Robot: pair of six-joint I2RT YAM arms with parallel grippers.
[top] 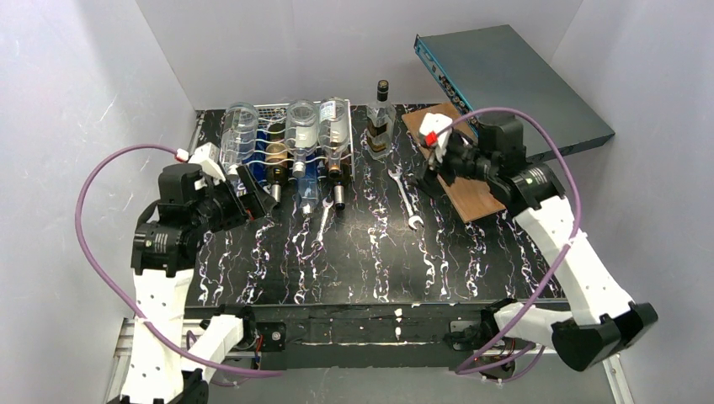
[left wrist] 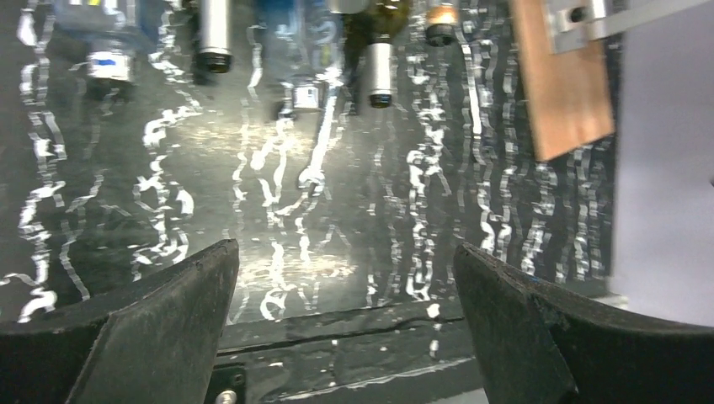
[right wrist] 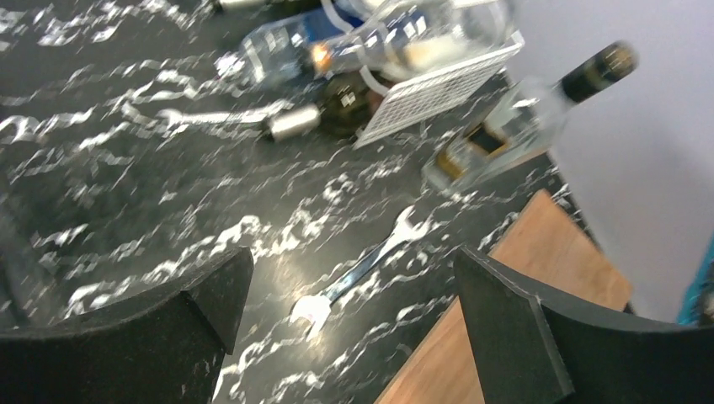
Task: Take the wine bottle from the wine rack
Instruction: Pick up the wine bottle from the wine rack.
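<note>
Left tool (left wrist: 347, 269) and right tool (right wrist: 354, 269), both with jaws wide and nothing held; loaded rack (top: 271, 108) at the far left corner of the table (top: 370, 261).

The left tool hangs just off the rack's near left corner, touching nothing. The right tool hangs over the left edge of a board (top: 471, 194) on the far right of the table. The rack carries clear bottles (top: 301, 126) on top and dark bottles (top: 339, 172) beneath. All of them lie flat, with their necks sticking out past the rack's front toward the near edge. An upright bottle (top: 380, 126) stands just right of the rack at the far edge. One wrench (top: 407, 199) lies between the rack and the board. The other wrench (top: 323, 225) lies below the dark bottles' necks. A grey box (top: 514, 80) leans beyond the far right corner.
</note>
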